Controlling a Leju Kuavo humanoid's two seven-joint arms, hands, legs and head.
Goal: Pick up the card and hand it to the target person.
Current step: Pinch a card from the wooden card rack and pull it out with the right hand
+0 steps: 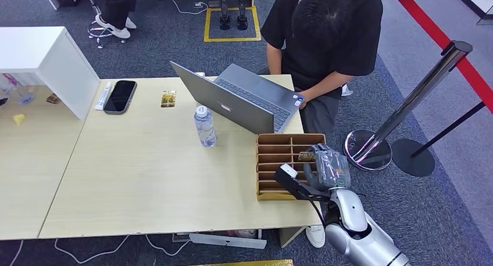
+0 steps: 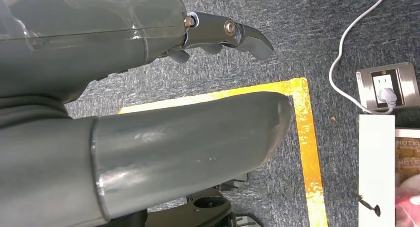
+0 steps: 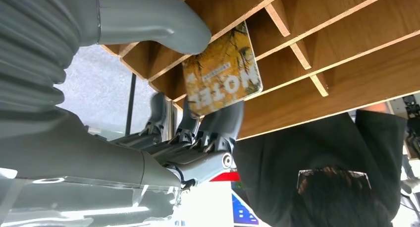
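The card (image 3: 222,71), yellow with printed lettering, is pinched between the thumb and fingers (image 3: 225,120) of the right hand (image 1: 327,167), at the open slots of the wooden rack (image 1: 273,144). The rack is set at the tabletop's (image 1: 145,184) near right corner, close to both the right and the near edge. In the right wrist view the card is seen partly inside a slot, with thin dividers on either side of it.

Just beyond the rack a grey laptop (image 1: 244,97) stands open, its lid turned toward the robot. A person (image 1: 325,39) in a black shirt is seated behind it at the far right corner, one hand on the laptop's edge. A water bottle (image 1: 204,126) stands upright left of the laptop, well apart from the rack. Farther left a phone (image 1: 120,96), a white tube (image 1: 103,95) and a small yellow packet (image 1: 168,99) lie near the far edge. A white box (image 1: 46,63) is placed at the far left.

To the right of the tabletop, a chrome barrier post (image 1: 407,103) leans over its round base, and a second dark base (image 1: 413,157) lies beside it on the carpet. Bare tabletop is seen left of the rack.

The left hand (image 2: 148,103) hangs over carpet marked with yellow tape (image 2: 307,138); nothing is held in it, its fingers apart. A floor socket (image 2: 387,85) with a white cable lies nearby.
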